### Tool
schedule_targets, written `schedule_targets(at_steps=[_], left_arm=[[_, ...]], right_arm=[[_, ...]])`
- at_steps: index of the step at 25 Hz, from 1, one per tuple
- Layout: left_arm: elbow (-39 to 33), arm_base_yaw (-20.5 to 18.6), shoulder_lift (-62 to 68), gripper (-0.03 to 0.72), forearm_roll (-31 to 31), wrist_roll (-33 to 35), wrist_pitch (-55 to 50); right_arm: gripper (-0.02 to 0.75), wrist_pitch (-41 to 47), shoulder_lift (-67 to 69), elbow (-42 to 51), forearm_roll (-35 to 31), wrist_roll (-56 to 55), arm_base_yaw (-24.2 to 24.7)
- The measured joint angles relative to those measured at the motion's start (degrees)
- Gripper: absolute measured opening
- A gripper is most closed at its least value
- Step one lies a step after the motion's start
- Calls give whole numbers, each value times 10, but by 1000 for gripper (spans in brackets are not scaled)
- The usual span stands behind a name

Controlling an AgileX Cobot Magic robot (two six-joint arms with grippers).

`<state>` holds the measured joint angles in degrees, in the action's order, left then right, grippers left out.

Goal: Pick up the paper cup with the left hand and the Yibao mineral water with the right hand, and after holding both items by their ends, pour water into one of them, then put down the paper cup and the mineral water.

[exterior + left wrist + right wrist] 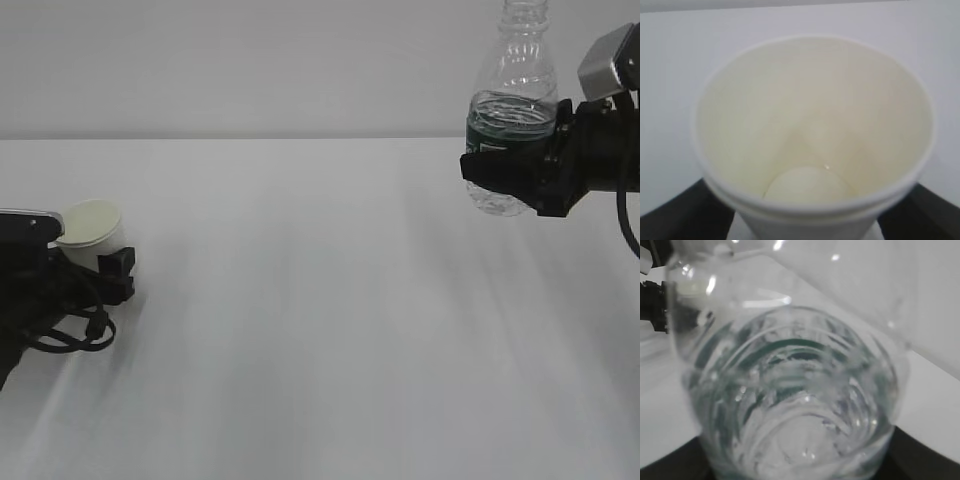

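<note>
The white paper cup (92,232) stands at the far left of the table, tilted slightly, with my left gripper (100,270) shut on its lower part. In the left wrist view the cup (810,125) fills the frame, its cream inside facing up, black fingers (685,212) at both lower corners. My right gripper (510,165) is shut on the Yibao mineral water bottle (513,105) at its green label, holding it upright high above the table at the right. The right wrist view shows the clear ribbed bottle (790,400) close up with water inside.
The white table (320,330) stretches between the two arms under a plain white wall. Black cables (70,335) hang from the left arm near the table's left edge.
</note>
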<state>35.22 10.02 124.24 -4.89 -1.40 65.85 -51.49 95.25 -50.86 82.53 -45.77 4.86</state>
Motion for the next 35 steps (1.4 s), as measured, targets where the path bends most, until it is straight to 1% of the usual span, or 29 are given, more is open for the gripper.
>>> schedule_targets(at_steps=[6, 21, 23, 29, 35], left_arm=[[28, 0, 31, 594, 5, 0, 0], [40, 0, 39, 590, 6, 0, 0], [40, 0, 39, 578, 6, 0, 0], [40, 0, 39, 491, 6, 0, 0], [40, 0, 39, 480, 14, 0, 0]], right_arm=[[435, 0, 0, 0, 0, -1, 0], [435, 0, 0, 0, 2, -4, 0], [435, 0, 0, 0, 2, -4, 0], [435, 0, 0, 0, 2, -5, 0], [435, 0, 0, 0, 2, -5, 0]])
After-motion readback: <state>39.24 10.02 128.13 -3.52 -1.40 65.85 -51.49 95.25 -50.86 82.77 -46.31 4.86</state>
